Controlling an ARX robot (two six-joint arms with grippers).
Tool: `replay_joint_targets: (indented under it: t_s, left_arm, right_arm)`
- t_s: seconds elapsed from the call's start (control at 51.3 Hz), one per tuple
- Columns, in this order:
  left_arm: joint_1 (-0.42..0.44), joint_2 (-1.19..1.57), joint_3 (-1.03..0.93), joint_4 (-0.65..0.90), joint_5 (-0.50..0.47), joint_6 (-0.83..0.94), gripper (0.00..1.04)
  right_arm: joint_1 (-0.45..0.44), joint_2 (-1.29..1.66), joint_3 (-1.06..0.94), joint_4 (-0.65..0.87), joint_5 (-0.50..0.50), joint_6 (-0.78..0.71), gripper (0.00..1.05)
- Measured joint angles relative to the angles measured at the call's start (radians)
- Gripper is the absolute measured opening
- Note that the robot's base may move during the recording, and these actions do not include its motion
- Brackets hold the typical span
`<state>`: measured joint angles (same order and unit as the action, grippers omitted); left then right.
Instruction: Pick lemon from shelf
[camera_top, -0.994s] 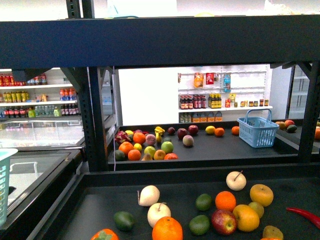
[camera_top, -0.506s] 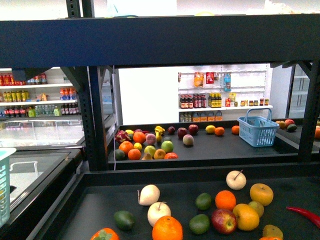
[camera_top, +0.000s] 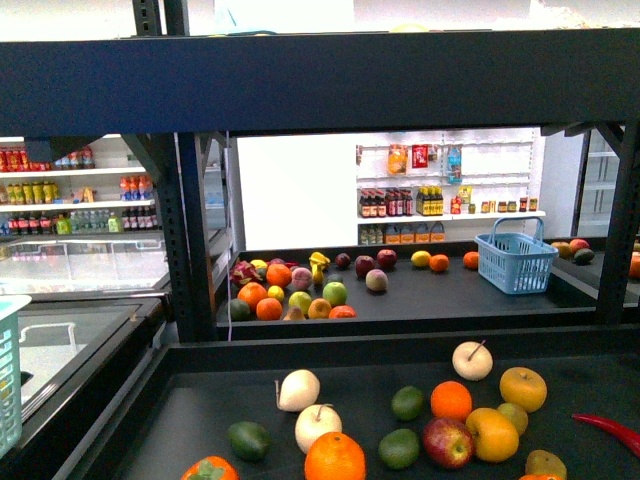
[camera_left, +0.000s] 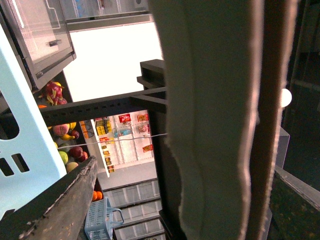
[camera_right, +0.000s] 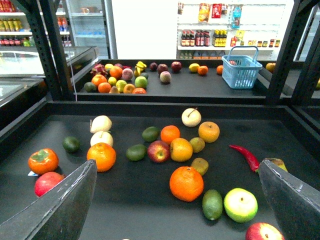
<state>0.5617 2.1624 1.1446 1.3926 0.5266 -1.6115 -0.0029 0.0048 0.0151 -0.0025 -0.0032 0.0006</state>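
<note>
Shelf (camera_top: 330, 80) – black rack with perforated uprights; it fills the front view, one thick board across the top and two flat black trays behind one another below.

Near tray (camera_top: 200, 410): loose fruit, among it oranges, pale pears, green fruit, a red apple and a red chilli (camera_top: 610, 432).

Far tray (camera_top: 450, 295): a heap of mixed fruit on the left and a blue basket (camera_top: 515, 262) on the right.

Right gripper (camera_right: 176, 167): jaws spread wide, nothing between them. Its two dark fingers (camera_right: 60, 205) show at the lower corners of the right wrist view, above the near tray's front.

Left gripper (camera_left: 185, 165): jaws look spread too. A blurred pale upright surface stands close before the camera; I cannot tell if it touches them.

Lemon (camera_top: 421, 259) – on the far tray, between the fruit heap and the basket, just beside a small orange (camera_top: 438, 263). It lies well apart from both pairs of jaws, with the near tray's fruit between it and the right jaws. The right wrist view also shows the lemon (camera_right: 194, 67).
</note>
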Motion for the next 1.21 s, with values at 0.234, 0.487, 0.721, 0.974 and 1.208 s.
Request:
replay_joint_targets:
  t_s: [0.234, 0.487, 0.721, 0.974, 1.208]
  left_arm:
    - [0.025, -0.032, -0.051, -0.011, 0.032, 0.048, 0.97]
    - [0.036, -0.117, -0.07, -0.159, 0.035, 0.116, 0.97]
    - [0.072, -0.213, -0.116, -0.268, 0.054, 0.173, 0.97]
    - [0.091, -0.428, -0.217, -0.478, 0.092, 0.337, 0.97]
    - [0.026, -0.816, -0.273, -1.012, -0.026, 0.85, 0.97]
  right_arm:
    - [0.0, 0.0, 0.0, 0.0, 0.0, 0.0, 0.97]
    - [0.0, 0.0, 0.0, 0.0, 0.0, 0.0, 0.97]
    - [0.0, 0.0, 0.0, 0.0, 0.0, 0.0, 0.97]
    - [0.0, 0.0, 0.0, 0.0, 0.0, 0.0, 0.97]
    - [0.0, 0.0, 0.0, 0.0, 0.0, 0.0, 0.97]
